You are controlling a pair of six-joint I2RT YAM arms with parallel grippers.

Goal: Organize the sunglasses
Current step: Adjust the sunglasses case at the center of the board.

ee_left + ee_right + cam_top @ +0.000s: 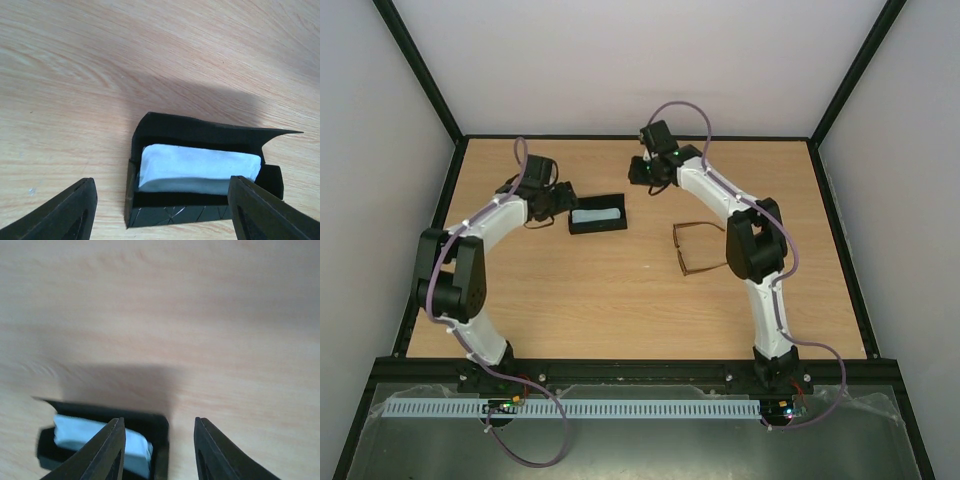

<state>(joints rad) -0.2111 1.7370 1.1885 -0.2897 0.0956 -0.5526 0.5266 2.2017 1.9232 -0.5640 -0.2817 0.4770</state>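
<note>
Top external alone catches the sunglasses (698, 248), unfolded on the counter (620, 300), apart from the case (597, 219) on their left. Wrist views show only that open case, cloth (197, 169) inside; left tool (161, 202) and right tool (159, 442) both gape, holding nothing.

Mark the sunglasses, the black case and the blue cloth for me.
sunglasses (678, 250), top external view, front of the frame.
black case (200, 132), left wrist view, open lid.
blue cloth (197, 170), left wrist view, middle of its top face.

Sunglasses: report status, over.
Left gripper open, empty, beside case. Right gripper open, empty. Sunglasses unfolded on table, untouched. Blue cloth fills open case.
</note>
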